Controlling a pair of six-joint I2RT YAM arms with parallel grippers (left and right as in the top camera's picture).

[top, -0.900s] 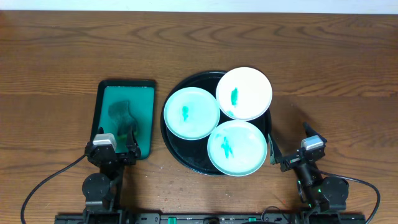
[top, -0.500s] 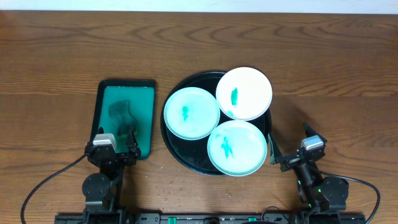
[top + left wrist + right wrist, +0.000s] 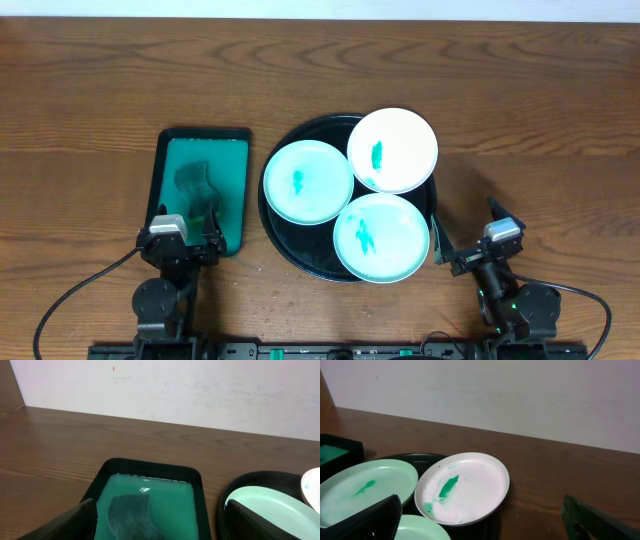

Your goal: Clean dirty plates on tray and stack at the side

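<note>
Three plates lie in the round black tray (image 3: 287, 243), each with a green smear in its centre: a left plate (image 3: 308, 182), a whiter far plate (image 3: 392, 150) resting on the others' rims, and a near plate (image 3: 381, 238). My left gripper (image 3: 187, 224) is open and empty at the near end of the green tray. My right gripper (image 3: 468, 233) is open and empty, just right of the black tray. In the right wrist view, my gripper (image 3: 481, 525) faces the far plate (image 3: 462, 487), with the left plate (image 3: 365, 490) and near plate (image 3: 420, 531) beside it.
A rectangular green tray (image 3: 232, 180) with a black rim lies left of the black tray and holds a grey cloth (image 3: 198, 186). In the left wrist view the cloth (image 3: 130, 516) lies between my open fingers (image 3: 65, 525). A pale wall stands behind the table.
</note>
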